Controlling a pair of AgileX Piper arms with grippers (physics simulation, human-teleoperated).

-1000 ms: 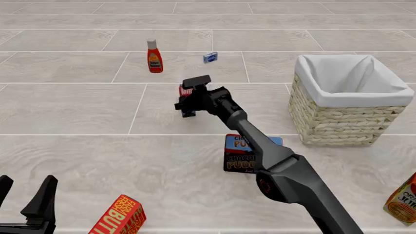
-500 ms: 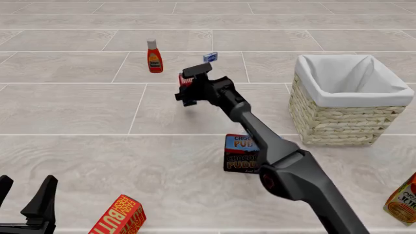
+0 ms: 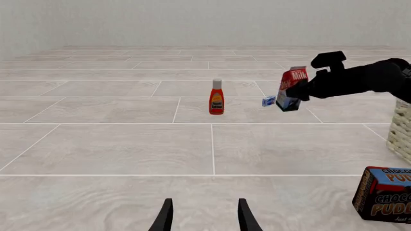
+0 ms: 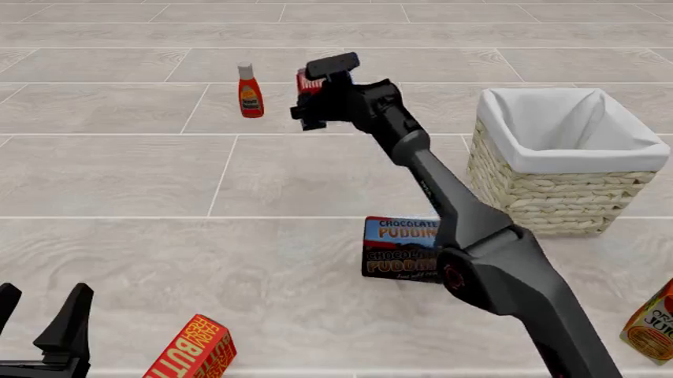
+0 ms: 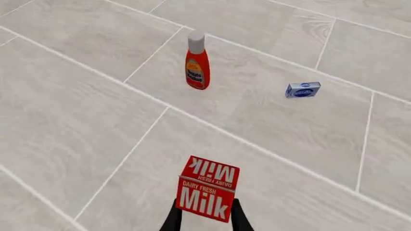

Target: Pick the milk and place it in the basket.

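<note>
We see the right gripper (image 4: pixel 306 101) pinching the milk (image 4: pixel 308 82) between its two fingers, high in the upper middle of the front view, the carton lifted clear of the floor and tilted. In the right wrist view the fingers (image 5: pixel 172 219) press against both sides of the red carton (image 5: pixel 207 188), its white "Milk" lettering facing the camera. From the left wrist view the milk (image 3: pixel 292 88) hangs in the upper right of the frame, dark base lowest, held by the black arm reaching in from the right edge.

Just beside it on the floor stands the ketchup bottle (image 4: pixel 249 90), upright, to the left of the carton in the front view — and a small blue packet (image 5: pixel 303 90) lies near it, seen best from the right wrist. The basket (image 4: pixel 547 197) sits at the right of the front view, well apart from the carton, its white liner (image 4: pixel 568 126) holding nothing we can see. A chocolate pudding box (image 4: pixel 398 248) rests at lower centre, partly behind the right arm. A butter box (image 4: pixel 191 349) lies at the bottom left, an orange juice carton (image 4: pixel 651 324) at the bottom right edge.

The left gripper (image 4: pixel 42 331) sits in the lower left corner with its fingers spread, touching nothing.
</note>
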